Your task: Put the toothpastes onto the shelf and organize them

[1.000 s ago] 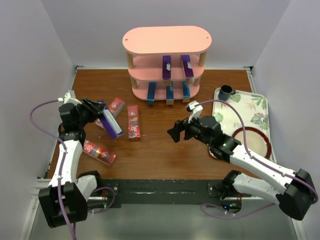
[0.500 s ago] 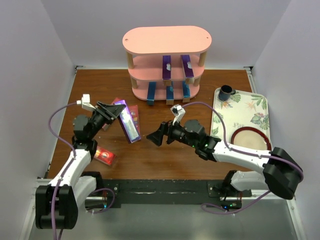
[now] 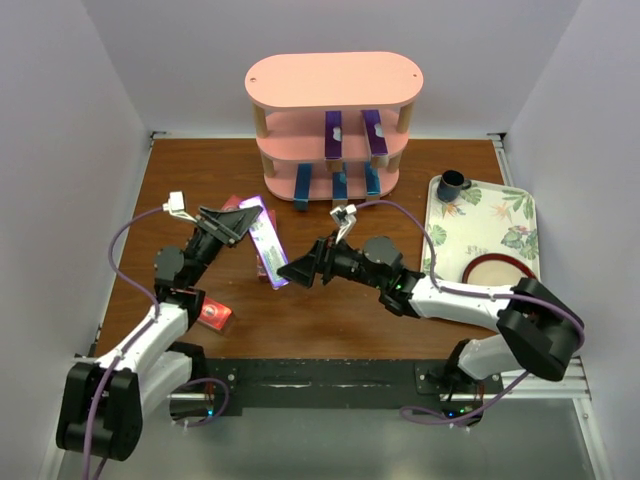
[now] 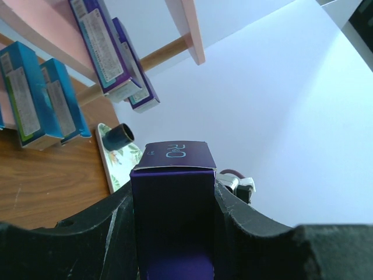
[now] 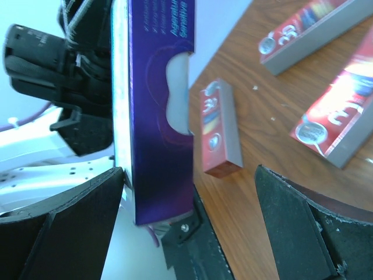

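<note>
My left gripper [image 3: 238, 226] is shut on a purple toothpaste carton [image 3: 266, 242] and holds it tilted above the table; in the left wrist view the carton [image 4: 172, 221] fills the gap between the fingers. My right gripper [image 3: 299, 270] is open at the carton's lower end. In the right wrist view that end [image 5: 158, 116] lies between the wide jaws, close to the left finger [image 5: 58, 227]. The pink shelf [image 3: 335, 80] holds two purple cartons [image 3: 333, 135] on its middle tier and three blue ones [image 3: 340, 187] below. Red cartons [image 5: 220, 131] lie on the table [image 3: 213, 315].
A floral tray [image 3: 500, 215] at the right carries a dark cup [image 3: 452, 183] and a brown-rimmed plate [image 3: 500, 275]. White walls close in the table on the left, right and back. Red cartons lie under and beside the left arm.
The left arm has lifted the purple carton and carried it right, toward the table's middle. The right arm has swung left, bringing its open jaws around the carton's lower end.
</note>
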Robot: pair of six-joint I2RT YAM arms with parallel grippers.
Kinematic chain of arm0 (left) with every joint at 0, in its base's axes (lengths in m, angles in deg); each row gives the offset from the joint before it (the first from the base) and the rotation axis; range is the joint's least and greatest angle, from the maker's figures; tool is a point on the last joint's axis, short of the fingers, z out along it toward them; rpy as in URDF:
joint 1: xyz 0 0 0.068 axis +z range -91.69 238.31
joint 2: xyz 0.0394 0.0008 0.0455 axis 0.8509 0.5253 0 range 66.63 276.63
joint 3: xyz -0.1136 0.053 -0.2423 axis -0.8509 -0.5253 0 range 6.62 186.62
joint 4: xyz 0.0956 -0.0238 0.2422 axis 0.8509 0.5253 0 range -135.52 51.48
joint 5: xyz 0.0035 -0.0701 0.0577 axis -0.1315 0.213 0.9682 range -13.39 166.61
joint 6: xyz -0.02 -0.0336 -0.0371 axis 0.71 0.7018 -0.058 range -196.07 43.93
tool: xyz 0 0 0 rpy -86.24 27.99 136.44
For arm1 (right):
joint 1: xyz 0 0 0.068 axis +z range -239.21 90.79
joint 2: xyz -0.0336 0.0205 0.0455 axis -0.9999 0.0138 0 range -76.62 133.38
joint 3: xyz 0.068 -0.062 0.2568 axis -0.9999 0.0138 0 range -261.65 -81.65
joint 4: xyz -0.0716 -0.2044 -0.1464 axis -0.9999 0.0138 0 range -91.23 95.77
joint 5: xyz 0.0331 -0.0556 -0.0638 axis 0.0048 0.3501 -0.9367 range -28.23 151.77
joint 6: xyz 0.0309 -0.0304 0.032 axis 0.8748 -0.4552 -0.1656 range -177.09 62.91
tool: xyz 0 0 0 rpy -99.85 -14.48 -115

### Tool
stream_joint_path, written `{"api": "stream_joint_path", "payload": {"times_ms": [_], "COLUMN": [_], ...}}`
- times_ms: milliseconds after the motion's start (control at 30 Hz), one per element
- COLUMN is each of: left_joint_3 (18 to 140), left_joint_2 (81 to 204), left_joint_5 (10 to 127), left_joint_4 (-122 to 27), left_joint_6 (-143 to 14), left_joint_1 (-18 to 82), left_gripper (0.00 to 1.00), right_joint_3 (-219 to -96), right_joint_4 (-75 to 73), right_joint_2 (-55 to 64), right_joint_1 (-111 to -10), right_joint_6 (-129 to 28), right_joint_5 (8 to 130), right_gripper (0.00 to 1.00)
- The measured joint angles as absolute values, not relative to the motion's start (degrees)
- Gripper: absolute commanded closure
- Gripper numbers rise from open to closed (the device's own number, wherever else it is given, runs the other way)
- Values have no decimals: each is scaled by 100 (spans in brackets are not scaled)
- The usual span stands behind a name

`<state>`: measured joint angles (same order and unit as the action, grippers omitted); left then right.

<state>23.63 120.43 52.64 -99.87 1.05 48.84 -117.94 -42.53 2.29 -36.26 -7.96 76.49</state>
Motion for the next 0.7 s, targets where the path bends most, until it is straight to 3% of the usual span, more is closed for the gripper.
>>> {"api": "stream_joint_path", "payload": {"times_ms": [267, 467, 567, 600, 667, 700], "left_joint_3": [2212, 2151, 2081, 2066, 2040, 2018], "left_joint_2": [12375, 12563, 12568, 12572, 12587, 12596], "left_joint_5": [5485, 5601, 5653, 5653, 5658, 5660], "left_joint_4": [-10767, -11147, -11276, -11309, -11407, -11466], "left_joint_6": [481, 590, 606, 630, 647, 669], "left_joint_1": [4692, 4633, 4626, 4626, 4624, 4624], "left_gripper": [90, 89, 76, 61, 48, 36], "right_joint_3": [-11925, -11928, -11930, -11930, -11932, -11934], "right_joint_4": [-4631, -4834, -4922, -4924, -4920, -4904], "right_joint_2": [472, 518, 518, 518, 513, 507], "right_joint_1": [-3585, -3567, -3558, -3556, -3558, -3558], "right_joint_6": [-641, -530, -503, -503, -490, -477], "right_joint_5": [7974, 8156, 8230, 8241, 8278, 8298], "right_gripper": [14, 41, 51, 56, 60, 65]}}
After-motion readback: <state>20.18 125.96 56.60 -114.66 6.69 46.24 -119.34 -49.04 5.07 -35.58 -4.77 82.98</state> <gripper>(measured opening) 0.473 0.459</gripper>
